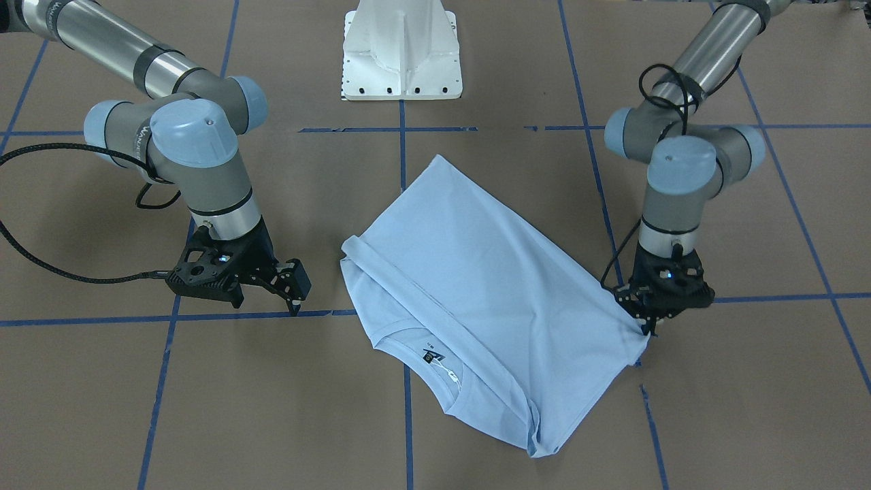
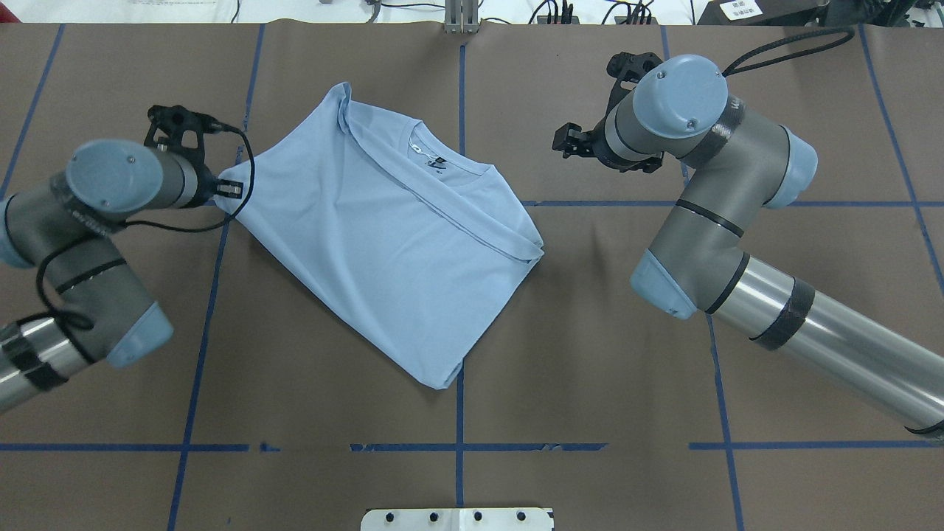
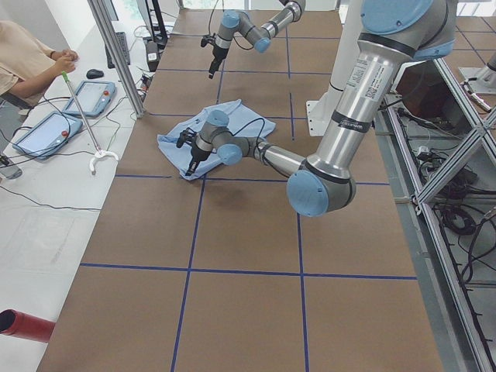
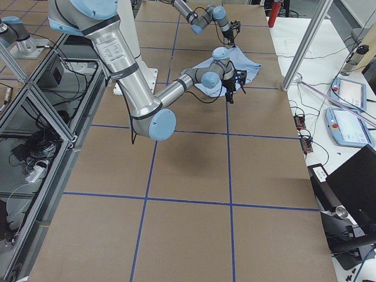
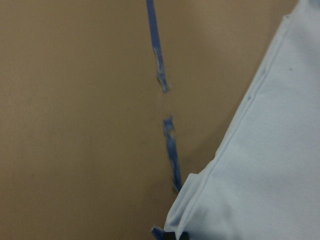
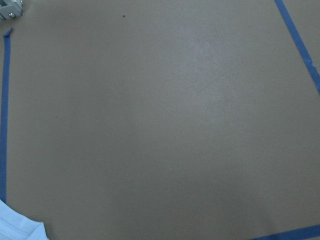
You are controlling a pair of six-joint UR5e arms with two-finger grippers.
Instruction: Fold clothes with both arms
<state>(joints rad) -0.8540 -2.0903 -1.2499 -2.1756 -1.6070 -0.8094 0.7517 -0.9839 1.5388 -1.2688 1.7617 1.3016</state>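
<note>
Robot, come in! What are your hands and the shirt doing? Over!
Left gripper shut on shirt corner. Right gripper open, empty, off to the side. Shirt partly folded, lying on table. Nothing in the way.

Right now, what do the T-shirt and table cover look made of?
T-shirt: soft matte knit, likely cotton jersey; it drapes, folds softly and creases.
Table cover: matte brown paper or card, probably; it lies flat with faint creases.

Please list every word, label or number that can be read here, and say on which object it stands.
No text is legible.
Neck label of the T-shirt: too small to read.
Lettering on the right arm: blurred, unreadable.
Sticker on the left arm: too small to read.
</note>
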